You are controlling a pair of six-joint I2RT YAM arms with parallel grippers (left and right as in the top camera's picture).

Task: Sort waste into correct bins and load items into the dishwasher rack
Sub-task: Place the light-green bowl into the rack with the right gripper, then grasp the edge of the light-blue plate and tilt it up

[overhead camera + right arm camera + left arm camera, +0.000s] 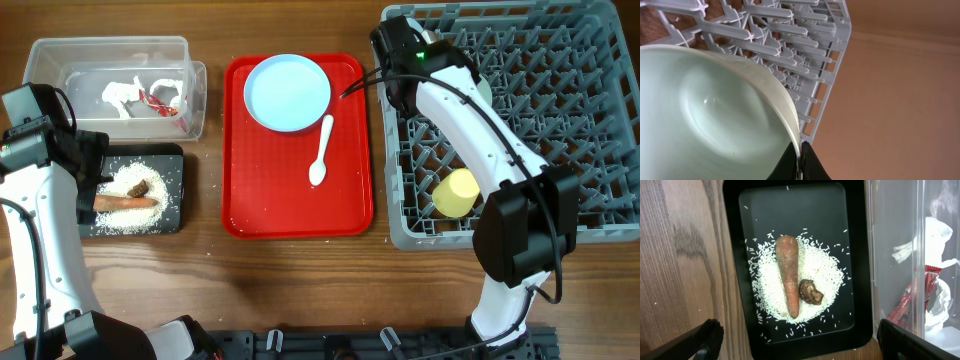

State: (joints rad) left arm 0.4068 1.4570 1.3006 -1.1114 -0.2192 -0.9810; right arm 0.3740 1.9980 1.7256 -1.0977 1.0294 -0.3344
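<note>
My left gripper (pixel 805 347) is open and empty above the left end of the black tray (pixel 860 255). The tray holds rice grains (pixel 815 265), the carrot stick (pixel 787 270) and the brown lump (pixel 810 291). The clear tub (pixel 110 55) holds white scraps (pixel 125 95) and the red wrapper (pixel 160 100). My right gripper (pixel 801 160) is shut on the rim of the pale mint bowl (pixel 715 115), held over the grey rack's (pixel 560 120) far left corner. The yellow cup (pixel 455 192) lies in the rack. The light blue plate (pixel 288 92) and white spoon (pixel 322 150) lie on the red tray (pixel 250 200). No light blue bowl shows.
The tub stands right behind the black tray, at the table's left. The red tray lies between the bins and the rack. Bare wooden table runs along the front edge. My right arm (pixel 470 120) stretches across the rack's left side.
</note>
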